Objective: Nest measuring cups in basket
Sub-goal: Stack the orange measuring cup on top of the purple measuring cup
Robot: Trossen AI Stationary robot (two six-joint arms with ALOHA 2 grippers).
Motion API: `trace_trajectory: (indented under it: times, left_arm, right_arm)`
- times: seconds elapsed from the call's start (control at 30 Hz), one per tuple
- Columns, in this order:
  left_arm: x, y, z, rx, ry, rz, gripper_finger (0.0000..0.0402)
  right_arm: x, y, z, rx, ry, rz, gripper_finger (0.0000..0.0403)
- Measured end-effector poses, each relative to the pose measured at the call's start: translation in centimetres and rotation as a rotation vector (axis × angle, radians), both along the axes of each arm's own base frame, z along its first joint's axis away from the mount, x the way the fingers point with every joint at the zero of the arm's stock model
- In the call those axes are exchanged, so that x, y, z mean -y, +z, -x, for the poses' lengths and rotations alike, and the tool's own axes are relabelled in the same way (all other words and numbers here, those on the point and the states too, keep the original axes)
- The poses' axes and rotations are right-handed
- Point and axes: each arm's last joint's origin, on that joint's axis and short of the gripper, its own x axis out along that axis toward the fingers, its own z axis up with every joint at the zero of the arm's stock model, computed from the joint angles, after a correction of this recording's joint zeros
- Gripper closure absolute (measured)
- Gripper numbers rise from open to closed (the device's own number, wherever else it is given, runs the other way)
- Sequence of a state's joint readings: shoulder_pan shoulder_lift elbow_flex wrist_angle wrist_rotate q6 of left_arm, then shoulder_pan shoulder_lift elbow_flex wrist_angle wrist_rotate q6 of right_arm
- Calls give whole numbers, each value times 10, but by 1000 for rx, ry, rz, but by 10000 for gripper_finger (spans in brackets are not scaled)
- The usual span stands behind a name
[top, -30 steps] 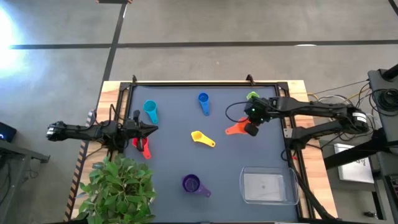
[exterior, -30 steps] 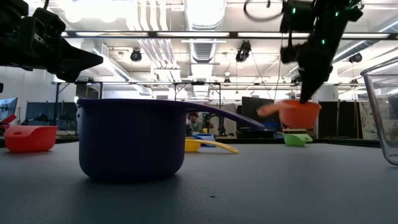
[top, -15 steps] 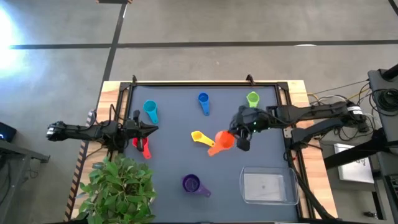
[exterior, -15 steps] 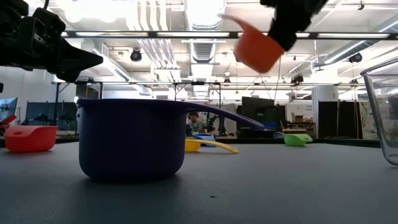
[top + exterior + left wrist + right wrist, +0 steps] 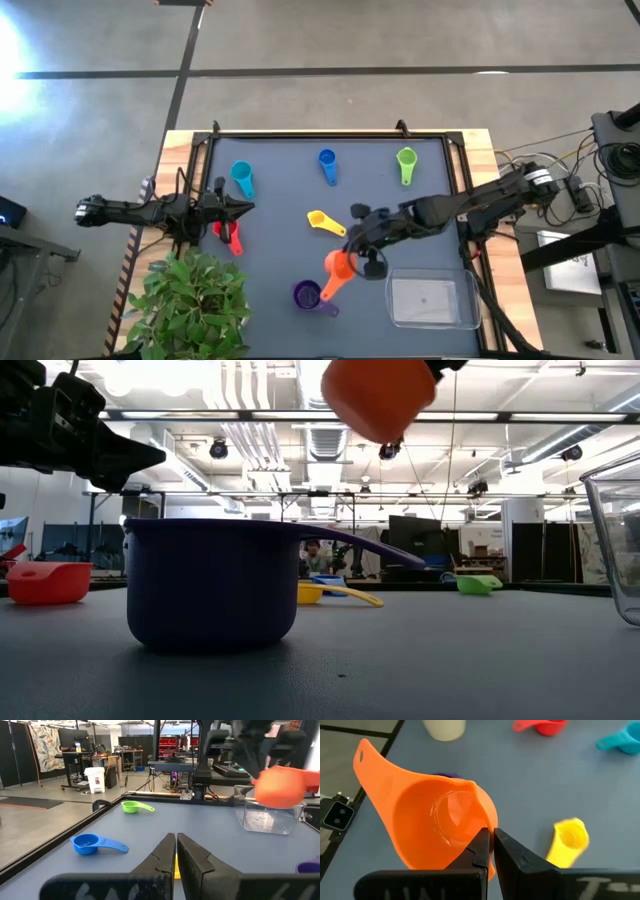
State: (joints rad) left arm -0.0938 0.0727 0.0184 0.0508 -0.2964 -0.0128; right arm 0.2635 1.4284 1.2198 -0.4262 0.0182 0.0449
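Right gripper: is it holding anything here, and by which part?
Yes. The right gripper holds the orange measuring cup by the bowl's rim, opposite the handle, jaws pinching the wall. The cup is in the air. The left gripper is shut on nothing.

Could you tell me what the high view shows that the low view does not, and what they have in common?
Only the high view shows the teal cup, the potted plant and the whole clear basket. Only the low view shows the room's ceiling lights. Both show the orange cup held up by the right gripper, near the purple cup.
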Motion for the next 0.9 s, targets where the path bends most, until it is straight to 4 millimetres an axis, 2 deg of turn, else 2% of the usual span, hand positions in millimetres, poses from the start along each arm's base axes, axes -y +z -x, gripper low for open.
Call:
trace_trajectory:
  times: [0.17,0.6,0.9]
  left_arm:
    - [0,0,0,0,0,0,402]
    - [0,0,0,0,0,0,402]
    - [0,0,0,0,0,0,402]
  right_arm:
    - [-13,-16,-19,4,35,11,394]
    - [-28,-47,-64,63,96,-55,394]
    - [-32,-68,-76,54,96,-53,394]
